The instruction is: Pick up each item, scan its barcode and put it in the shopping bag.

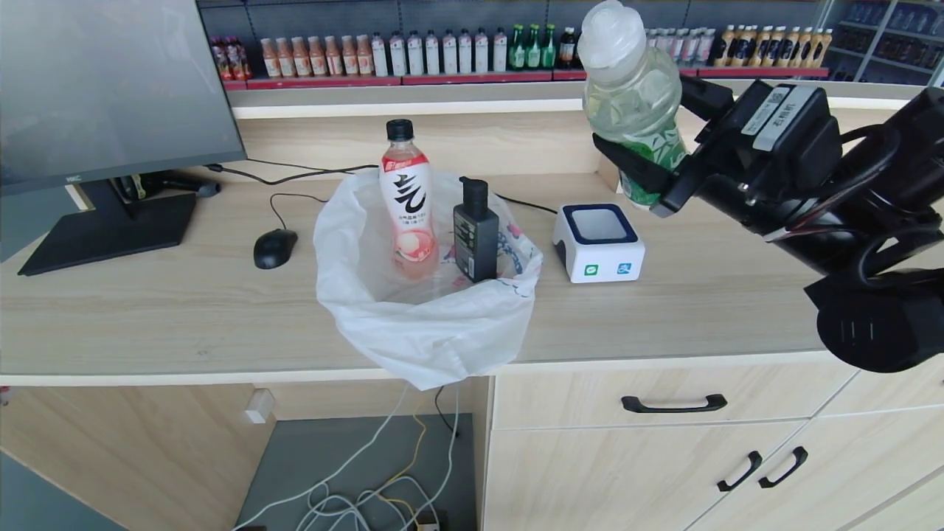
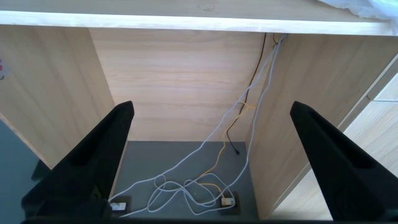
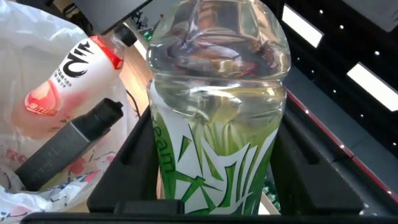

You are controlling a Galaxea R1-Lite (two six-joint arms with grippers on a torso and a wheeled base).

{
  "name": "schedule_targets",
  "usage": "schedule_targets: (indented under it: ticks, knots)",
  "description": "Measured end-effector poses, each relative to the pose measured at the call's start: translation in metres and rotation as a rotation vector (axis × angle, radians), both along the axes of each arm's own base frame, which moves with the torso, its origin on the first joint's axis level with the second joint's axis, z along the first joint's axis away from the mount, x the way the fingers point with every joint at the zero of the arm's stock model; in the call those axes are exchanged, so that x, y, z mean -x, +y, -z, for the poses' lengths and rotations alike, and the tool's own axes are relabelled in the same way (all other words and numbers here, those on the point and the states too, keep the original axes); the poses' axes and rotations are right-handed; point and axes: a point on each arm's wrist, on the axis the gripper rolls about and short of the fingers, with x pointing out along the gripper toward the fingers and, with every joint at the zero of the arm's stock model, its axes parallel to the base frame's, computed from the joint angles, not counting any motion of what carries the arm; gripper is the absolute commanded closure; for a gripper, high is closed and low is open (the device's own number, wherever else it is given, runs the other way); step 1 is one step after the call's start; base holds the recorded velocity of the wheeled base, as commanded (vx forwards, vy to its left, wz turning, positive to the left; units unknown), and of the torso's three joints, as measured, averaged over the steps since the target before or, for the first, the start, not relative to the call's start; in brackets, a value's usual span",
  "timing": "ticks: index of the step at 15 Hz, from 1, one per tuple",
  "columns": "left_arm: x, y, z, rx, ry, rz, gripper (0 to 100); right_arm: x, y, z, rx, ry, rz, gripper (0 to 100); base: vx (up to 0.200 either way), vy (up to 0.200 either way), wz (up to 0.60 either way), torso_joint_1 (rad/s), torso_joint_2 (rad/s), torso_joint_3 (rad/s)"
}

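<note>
Clear bottle with green label (image 1: 633, 88) is off the counter, clamped between the jaws of the right gripper (image 1: 645, 140). The jaws are closed on its labelled lower half, one finger on each side, and the cap end leans up and away from them. In the right wrist view the bottle (image 3: 217, 118) sits squarely between the fingers (image 3: 124, 168) of the right gripper (image 3: 217, 180). The white scanner (image 1: 597, 242) sits on the counter (image 1: 700, 295) below the jaws, offset toward the bag. The shopping bag (image 1: 428, 324) lies beyond it, farther from the jaws, with a pink bottle (image 1: 405, 206) and a dark bottle (image 1: 476, 232) standing upright inside. The left gripper (image 2: 211, 162) has its jaws spread wide and holds nothing, pointing under the counter at loose cables (image 2: 193, 186). I cannot locate the barcode. My risks, as I judge them:

- The grip is low on a smooth, liquid-filled body, so tilting it to the scanner window could make it pivot or slip.
- A finger may cover the barcode.
- At the bag, the descent could knock over either standing bottle or snag the limp rim.
- The bag's front sags over the counter edge, so added weight might drag it off.
</note>
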Motion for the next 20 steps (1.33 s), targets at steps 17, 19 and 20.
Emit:
schedule_targets:
  ticks: [17,19,20]
  knots:
    - [0.0,0.0,0.0,-0.001,0.0,0.0,0,0.076,0.014,0.021,-0.799,0.505,-0.008,100,0.0,0.0,0.0,0.0,0.0,0.0]
    - [0.0,0.0,0.0,0.0,0.0,0.0,0,0.073,0.02,0.029,-0.805,0.55,-0.021,100,0.0,0.0,0.0,0.0,0.0,0.0]
    - [0.0,0.0,0.0,0.001,0.0,0.0,0,0.072,0.021,0.032,-0.807,0.565,-0.022,100,0.0,0.0,0.0,0.0,0.0,0.0]
